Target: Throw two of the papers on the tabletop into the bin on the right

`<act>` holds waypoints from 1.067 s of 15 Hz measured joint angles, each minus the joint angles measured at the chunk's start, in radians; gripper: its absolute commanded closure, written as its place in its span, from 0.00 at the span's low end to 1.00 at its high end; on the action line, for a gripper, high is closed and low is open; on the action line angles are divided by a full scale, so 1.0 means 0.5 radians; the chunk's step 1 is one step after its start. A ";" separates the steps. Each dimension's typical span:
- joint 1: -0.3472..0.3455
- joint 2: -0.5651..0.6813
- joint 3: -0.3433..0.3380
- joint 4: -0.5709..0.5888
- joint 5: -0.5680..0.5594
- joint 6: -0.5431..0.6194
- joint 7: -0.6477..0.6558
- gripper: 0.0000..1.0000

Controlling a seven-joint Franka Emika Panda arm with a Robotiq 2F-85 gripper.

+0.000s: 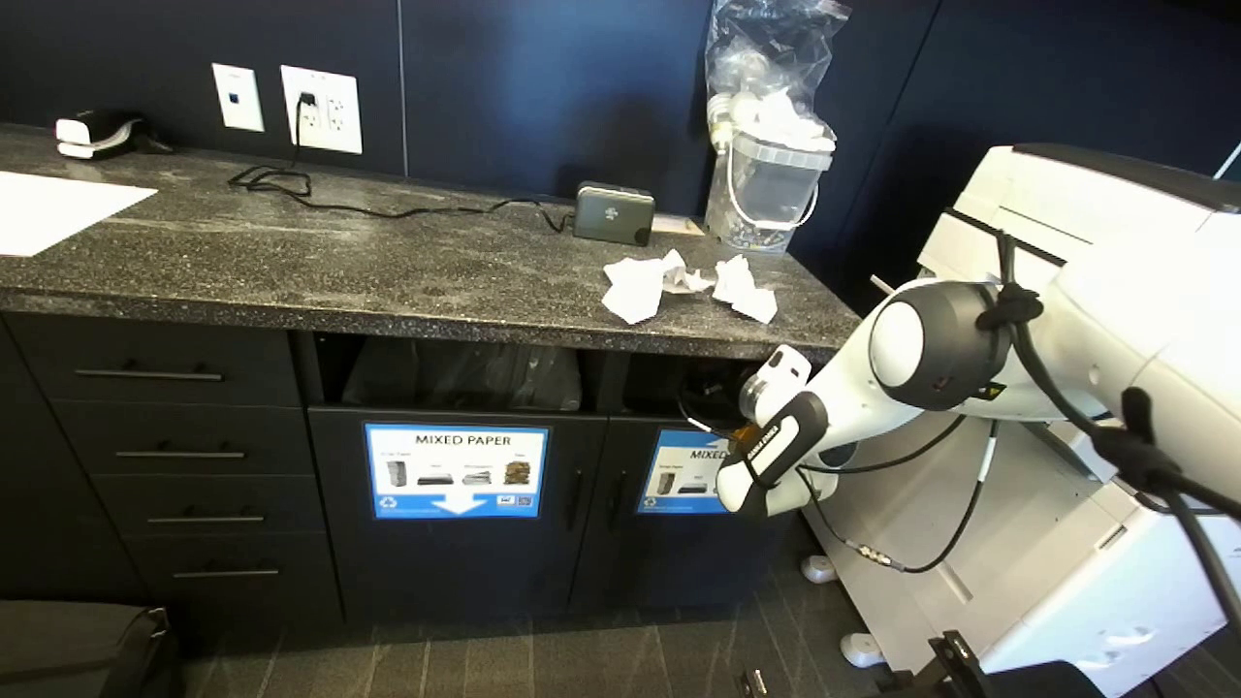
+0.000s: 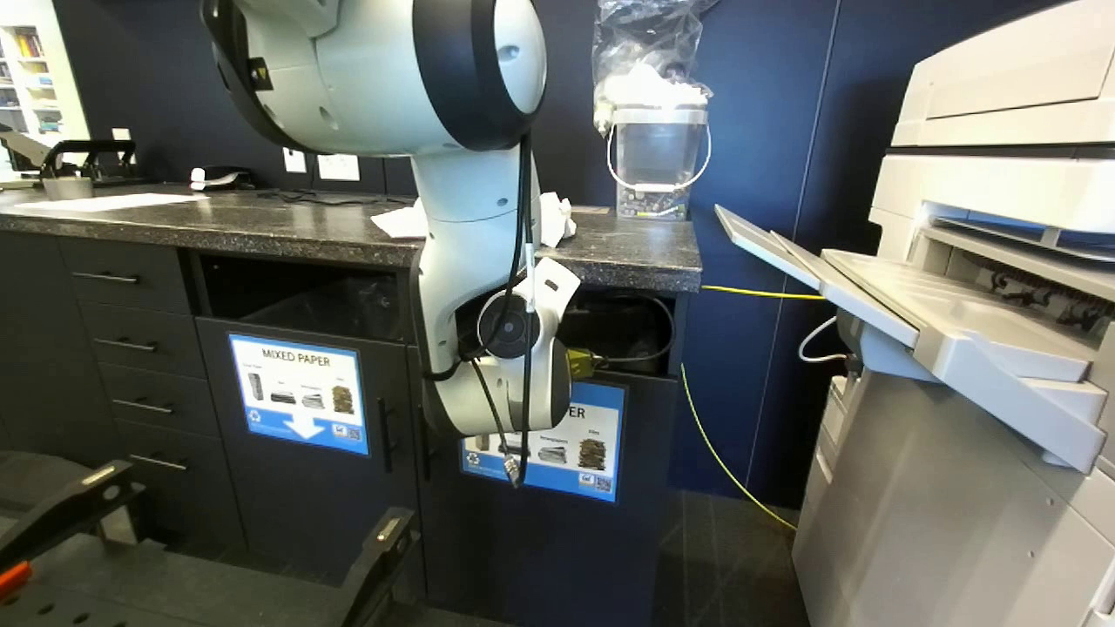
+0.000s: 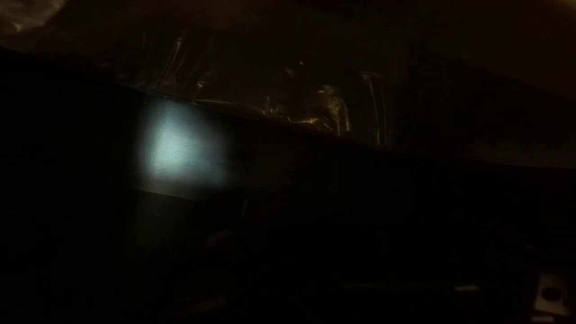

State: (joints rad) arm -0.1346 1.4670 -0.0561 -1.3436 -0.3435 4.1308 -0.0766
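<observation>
Papers (image 1: 635,291) lie on the table (image 1: 436,257) at right, and I cannot tell whether the hand (image 1: 715,388) in the right bin (image 2: 649,392) is spread.

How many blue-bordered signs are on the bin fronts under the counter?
2: the left sign, on the left bin's front, fully visible; the right sign, on the right bin's front, partly hidden behind the arm in both exterior views.

The arm (image 2: 470,192) hangs before the counter (image 2: 296,228), covering part of the label (image 2: 575,437) on the right bin (image 2: 649,440). Papers (image 2: 556,219) show either side of the arm; farther right, a bucket (image 2: 658,157), then a printer (image 2: 923,488).
</observation>
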 measured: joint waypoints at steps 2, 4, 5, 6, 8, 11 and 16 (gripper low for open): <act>0.012 -0.003 -0.011 -0.032 0.020 -0.043 0.002 0.00; 0.024 -0.024 -0.013 -0.109 0.068 -0.094 -0.008 0.00; 0.033 -0.042 -0.013 -0.164 0.116 -0.097 -0.025 0.00; 0.044 -0.065 -0.015 -0.227 0.171 -0.096 -0.053 0.00; 0.077 -0.114 -0.027 -0.349 0.287 -0.059 -0.103 0.00; 0.142 -0.188 -0.076 -0.514 0.429 0.041 -0.152 0.00; 0.217 -0.320 -0.138 -0.774 0.564 0.173 -0.234 0.00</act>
State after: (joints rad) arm -0.0262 1.3071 -0.1249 -1.7305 -0.0613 4.2173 -0.1934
